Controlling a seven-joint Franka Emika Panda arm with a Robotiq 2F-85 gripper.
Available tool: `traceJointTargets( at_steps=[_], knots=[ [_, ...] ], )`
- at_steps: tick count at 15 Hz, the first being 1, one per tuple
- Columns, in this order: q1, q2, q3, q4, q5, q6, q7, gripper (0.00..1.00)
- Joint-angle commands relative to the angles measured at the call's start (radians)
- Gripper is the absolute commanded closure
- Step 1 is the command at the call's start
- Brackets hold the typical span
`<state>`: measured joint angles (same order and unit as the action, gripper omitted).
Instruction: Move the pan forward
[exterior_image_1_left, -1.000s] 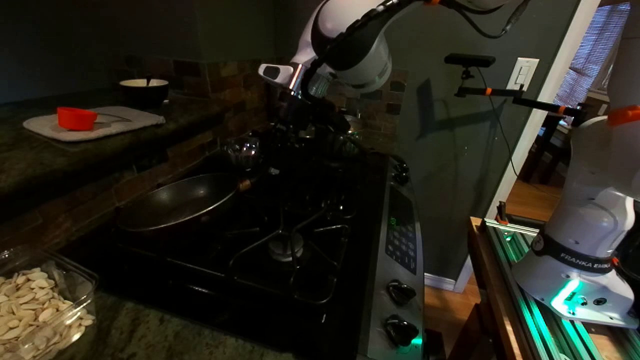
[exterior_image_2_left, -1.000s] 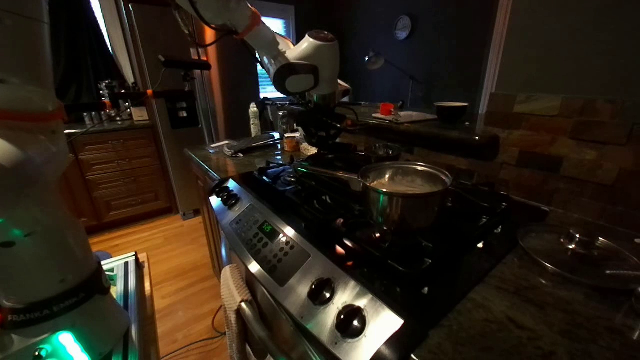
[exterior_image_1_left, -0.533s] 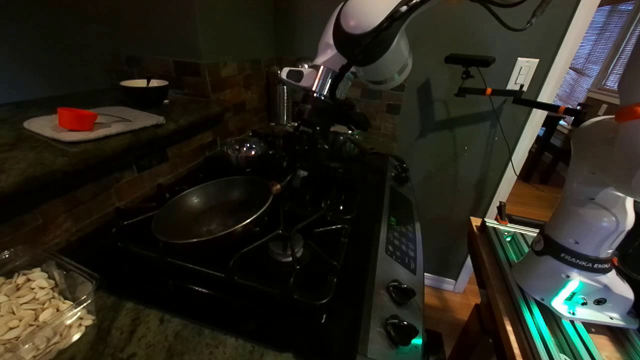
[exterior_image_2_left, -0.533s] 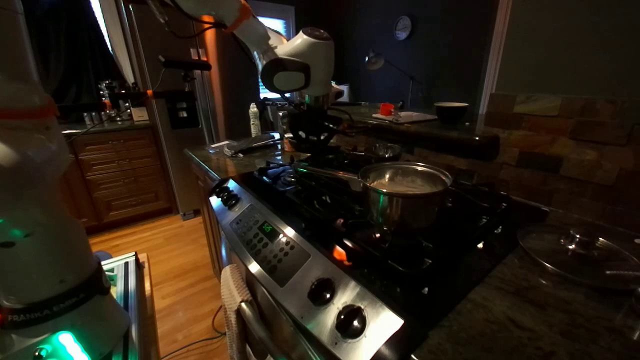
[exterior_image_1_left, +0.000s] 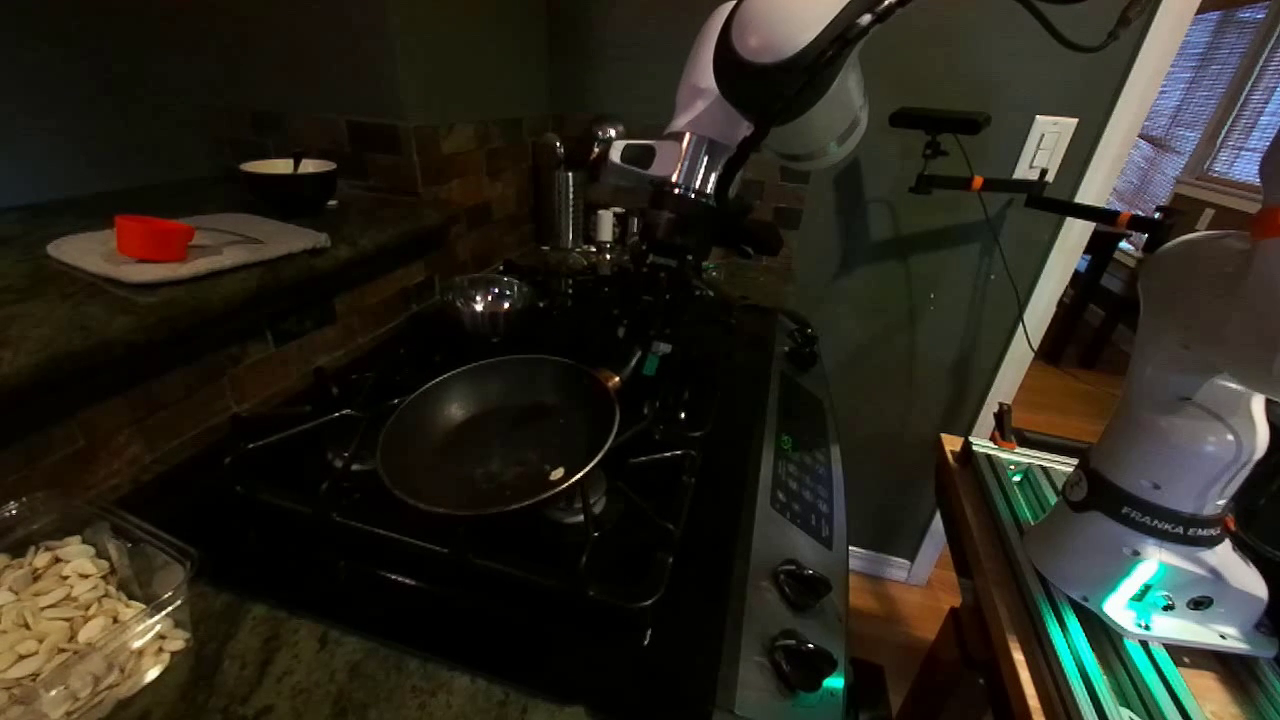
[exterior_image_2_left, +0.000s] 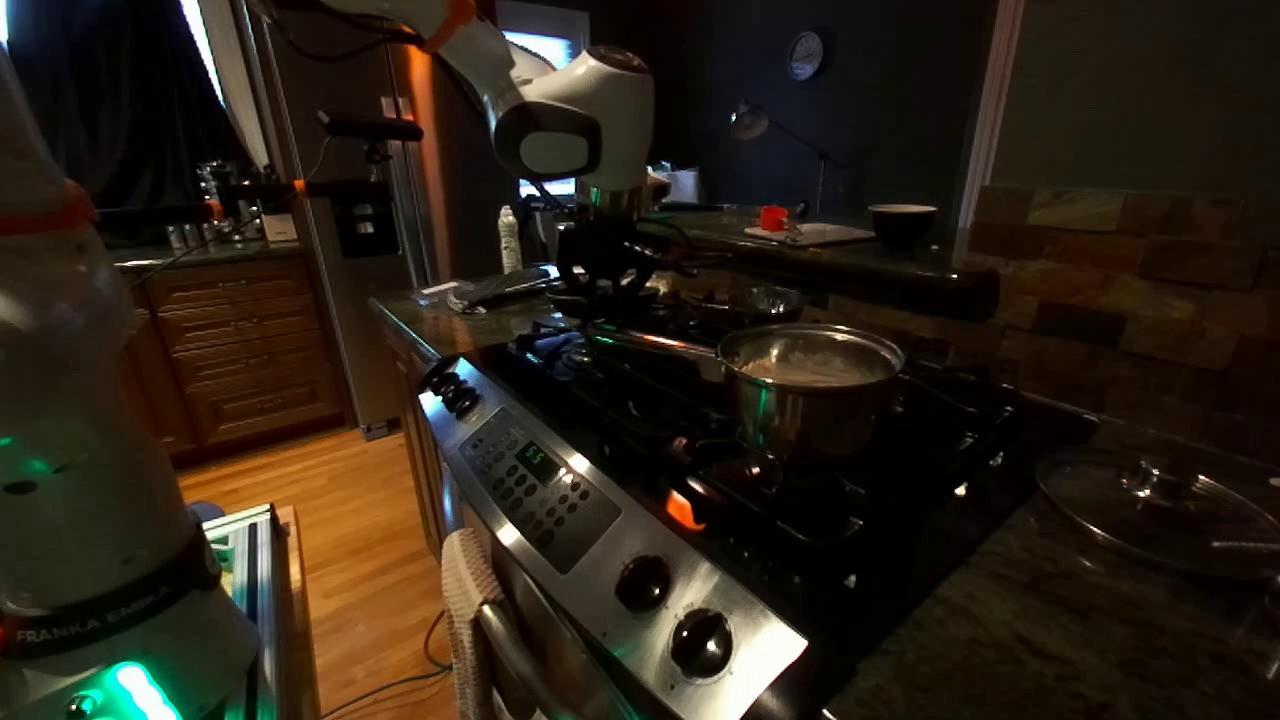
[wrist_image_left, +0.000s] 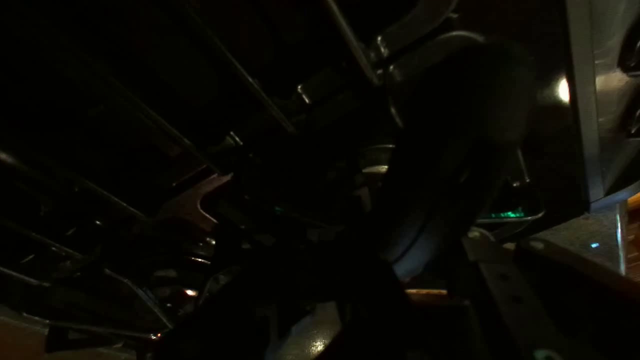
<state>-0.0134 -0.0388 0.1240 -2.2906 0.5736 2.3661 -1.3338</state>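
Note:
The pan (exterior_image_1_left: 495, 440) is a dark, wide, round frying pan with a copper-coloured collar where the handle joins. In an exterior view it is over the stove grates near the front burner, slightly tilted towards that camera, with a small pale bit inside. My gripper (exterior_image_1_left: 655, 345) is at its handle, with the fingers pointing down. In the wrist view the dark handle (wrist_image_left: 450, 165) runs between the fingers (wrist_image_left: 415, 270), which appear closed on it; that view is very dark. In an exterior view my gripper (exterior_image_2_left: 605, 275) hides most of the pan behind the saucepan's handle.
A steel saucepan (exterior_image_2_left: 815, 400) stands on the stove with its handle pointing towards my gripper. A glass bowl (exterior_image_1_left: 490, 300) is behind the pan. A clear tub of pale seeds (exterior_image_1_left: 80, 610) and a glass lid (exterior_image_2_left: 1150, 515) lie on the counters. Knobs (exterior_image_1_left: 800, 585) line the stove's front.
The pan and my gripper have moved together from the back of the stove towards its control panel. The pan shows more of its inside now. The arm has drawn back with it.

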Motion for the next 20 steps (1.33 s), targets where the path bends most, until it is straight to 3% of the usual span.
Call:
traceJointTargets(
  at_steps=[1, 9, 20],
  knots=[
    [0.028, -0.062, -0.044, -0.064, -0.024, -0.035, -0.016, 0.92],
    [0.046, -0.099, -0.087, -0.120, -0.078, -0.112, -0.005, 0.92],
    [0.056, -0.080, -0.089, -0.113, -0.164, -0.072, 0.011, 0.92]
  ],
)
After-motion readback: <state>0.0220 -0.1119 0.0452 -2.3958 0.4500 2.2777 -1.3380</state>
